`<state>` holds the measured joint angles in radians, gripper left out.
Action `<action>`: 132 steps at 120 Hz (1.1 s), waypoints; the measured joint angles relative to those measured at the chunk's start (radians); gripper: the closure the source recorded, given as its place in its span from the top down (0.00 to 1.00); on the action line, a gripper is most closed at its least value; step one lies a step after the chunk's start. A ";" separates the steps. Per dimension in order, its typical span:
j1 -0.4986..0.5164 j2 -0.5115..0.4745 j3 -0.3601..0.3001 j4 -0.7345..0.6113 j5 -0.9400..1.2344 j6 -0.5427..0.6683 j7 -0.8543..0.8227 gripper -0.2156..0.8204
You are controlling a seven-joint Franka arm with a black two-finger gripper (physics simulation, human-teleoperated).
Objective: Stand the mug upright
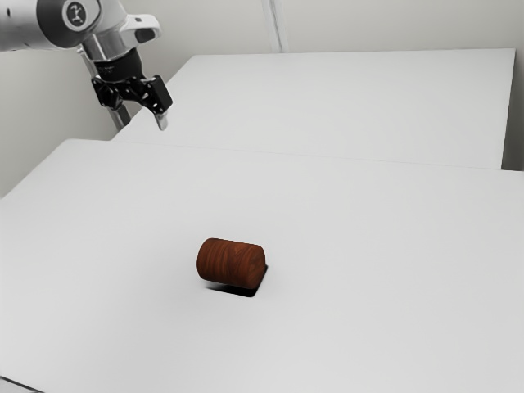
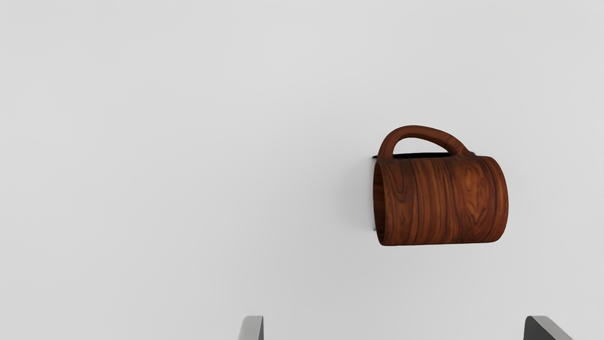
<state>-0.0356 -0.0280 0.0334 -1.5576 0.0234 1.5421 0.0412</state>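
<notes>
at the near corner on the exterior view's left, the pale ground is crossed by a thin dark line. beyond it the bench is spread, its top plain, smooth and whitish grey. on this bench, out in its open middle, the mug is found lying on its side. it is finished as reddish-brown wood, streaked by darker grain that is run around the barrel, with swirled knots shown in the wrist view. there its curved handle is pointed away from the fingers, its open mouth is turned toward one finger's side and its closed end toward the other's. a black shadow is cast against the bench just beside it.

farther back, at the exterior view's upper left, the black pincer is held above the bench, well apart from the mug. its two fingers are set wide apart, with nothing gripped between them. it is carried by the white and grey arm, on which a round dark emblem is borne; a pale mark is shown in it, too small to be read. behind the bench a second white surface is seen, and past that the room is closed by a pale wall, by which a narrow upright strip is carried.
</notes>
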 joint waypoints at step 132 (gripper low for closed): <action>0.009 -0.047 0.156 -0.461 -0.369 0.222 0.146 0.79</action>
<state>-0.0263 -0.0753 0.1892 -2.0184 -0.3454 1.7642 0.1876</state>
